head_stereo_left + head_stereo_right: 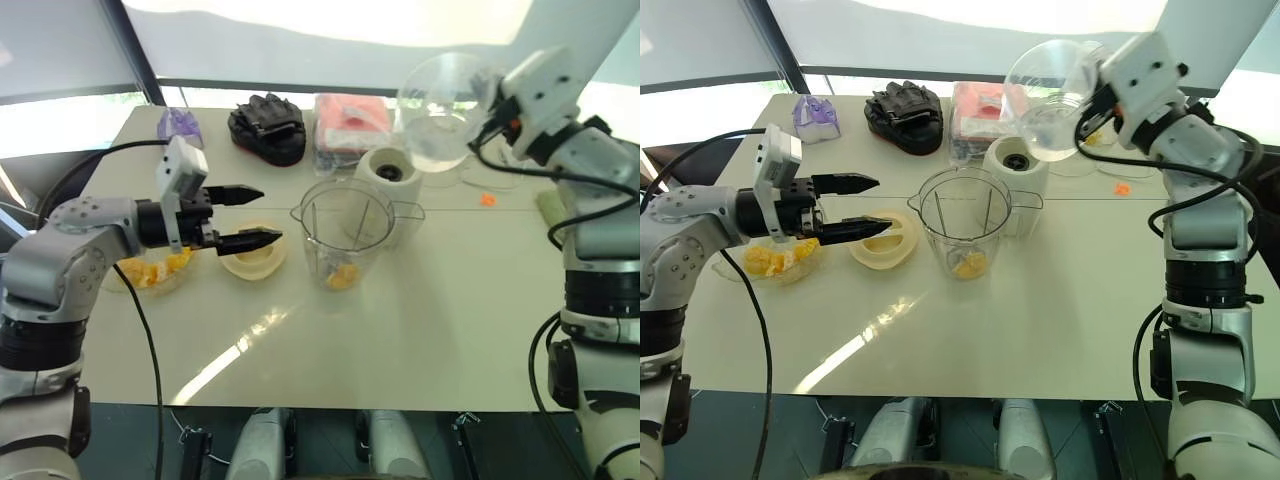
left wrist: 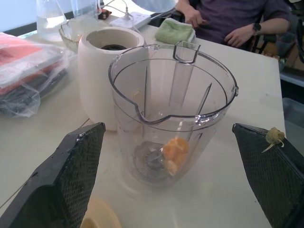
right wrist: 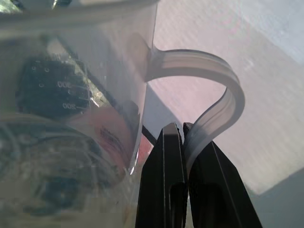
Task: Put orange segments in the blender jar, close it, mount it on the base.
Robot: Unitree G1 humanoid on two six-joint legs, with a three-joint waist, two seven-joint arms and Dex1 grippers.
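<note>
Clear plastic ribbed blender jar (image 1: 345,240) with rim spout and side handle stands upright near the middle of the pale tabletop (image 1: 400,340); a few glossy yellow-orange segments (image 2: 173,153) lie at its bottom. Squat cream-white round base (image 1: 388,178) with dark top socket sits just behind the jar, apart from it. Left gripper (image 1: 255,215) hovers beside the jar, black fingers spread wide, nothing held. Flat cream round lid (image 1: 252,257) lies below those fingers. More segments fill a small glass bowl (image 1: 150,275) under the left arm. Right gripper (image 3: 184,135), raised at the far right, is clamped on the looped handle of a clear glass vessel (image 1: 440,100), tilted in the air.
</note>
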